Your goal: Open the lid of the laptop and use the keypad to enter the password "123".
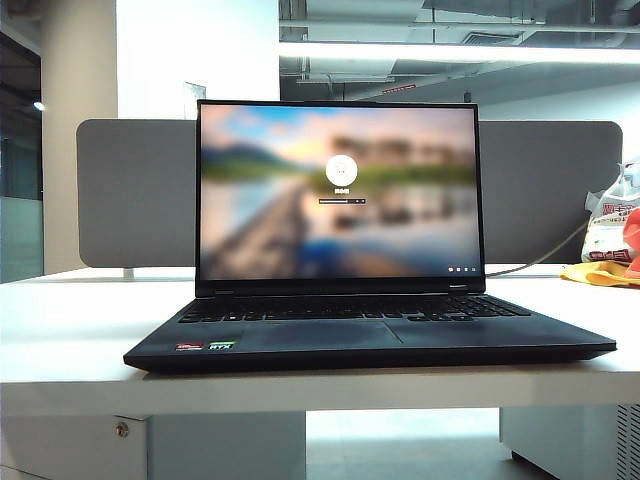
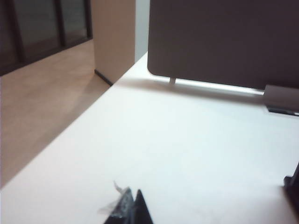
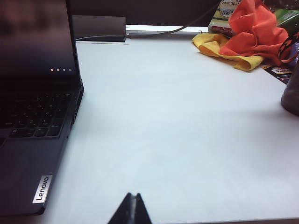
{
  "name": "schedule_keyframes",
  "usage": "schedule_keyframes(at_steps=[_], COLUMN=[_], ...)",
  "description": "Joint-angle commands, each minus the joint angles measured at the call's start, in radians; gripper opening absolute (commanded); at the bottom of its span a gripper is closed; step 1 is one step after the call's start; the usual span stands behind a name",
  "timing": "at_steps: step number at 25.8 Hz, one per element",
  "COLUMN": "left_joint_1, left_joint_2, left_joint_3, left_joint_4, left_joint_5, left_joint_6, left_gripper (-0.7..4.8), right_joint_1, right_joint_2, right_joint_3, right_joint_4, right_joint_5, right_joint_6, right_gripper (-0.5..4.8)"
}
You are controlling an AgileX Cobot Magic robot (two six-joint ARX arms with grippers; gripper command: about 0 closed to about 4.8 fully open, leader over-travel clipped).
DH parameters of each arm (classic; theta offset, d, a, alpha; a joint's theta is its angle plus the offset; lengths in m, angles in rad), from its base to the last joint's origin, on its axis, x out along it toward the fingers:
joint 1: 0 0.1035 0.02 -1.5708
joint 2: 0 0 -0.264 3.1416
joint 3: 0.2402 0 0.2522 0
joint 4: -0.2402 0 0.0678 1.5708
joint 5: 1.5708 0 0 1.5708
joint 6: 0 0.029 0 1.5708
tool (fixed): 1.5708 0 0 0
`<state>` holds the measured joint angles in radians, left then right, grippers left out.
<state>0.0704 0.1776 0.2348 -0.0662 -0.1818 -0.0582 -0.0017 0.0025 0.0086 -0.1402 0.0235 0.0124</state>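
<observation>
The black laptop (image 1: 370,335) stands open on the white table (image 1: 60,330). Its lid (image 1: 340,190) is upright, and the screen shows a blurred login picture with a password box. The keypad (image 1: 350,308) lies bare below the screen. Neither gripper shows in the exterior view. My right gripper (image 3: 132,197) is shut and empty, low over the table to the right of the laptop's (image 3: 28,163) palm rest and keypad (image 3: 32,116). My left gripper (image 2: 132,193) is shut too, with a scrap of clear tape on one fingertip, over bare table facing the grey divider.
A wide grey divider board (image 1: 135,190) stands behind the laptop. Orange and yellow cloths (image 3: 252,32) and a plastic bag (image 1: 615,225) lie at the back right. A cable (image 3: 187,25) runs to a grey power block (image 3: 98,28). A dark object (image 3: 292,93) sits at the table's right.
</observation>
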Motion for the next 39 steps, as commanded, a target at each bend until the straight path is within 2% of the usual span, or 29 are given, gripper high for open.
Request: schedule_keyframes(at_steps=[1, 7, 19, 24, 29, 39], left_joint_1=[0.035, 0.042, 0.042, 0.042, 0.042, 0.042], left_joint_2=[-0.053, -0.179, -0.174, -0.174, -0.174, -0.174], left_joint_3=[-0.081, -0.186, -0.228, -0.228, -0.228, -0.228], left_joint_4=[0.082, 0.100, 0.053, 0.058, 0.062, 0.060], left_joint_5=[0.014, 0.014, 0.025, 0.091, 0.220, 0.231], left_joint_6=[-0.033, -0.048, -0.055, -0.055, -0.053, -0.055], left_gripper=[-0.03, -0.03, -0.03, -0.03, -0.03, -0.03], right_joint_1=[0.000, 0.000, 0.000, 0.000, 0.000, 0.000], right_joint_2=[0.000, 0.000, 0.000, 0.000, 0.000, 0.000], right_joint_3=[-0.003, -0.003, -0.003, -0.003, -0.003, -0.003], right_joint_4=[0.017, 0.017, 0.017, 0.018, 0.018, 0.018], right_joint_5=[0.001, 0.000, 0.001, 0.001, 0.001, 0.001], right_joint_6=[-0.002, -0.002, -0.002, -0.002, -0.002, -0.002], right_gripper=[-0.05, -0.05, -0.05, -0.05, -0.05, -0.05])
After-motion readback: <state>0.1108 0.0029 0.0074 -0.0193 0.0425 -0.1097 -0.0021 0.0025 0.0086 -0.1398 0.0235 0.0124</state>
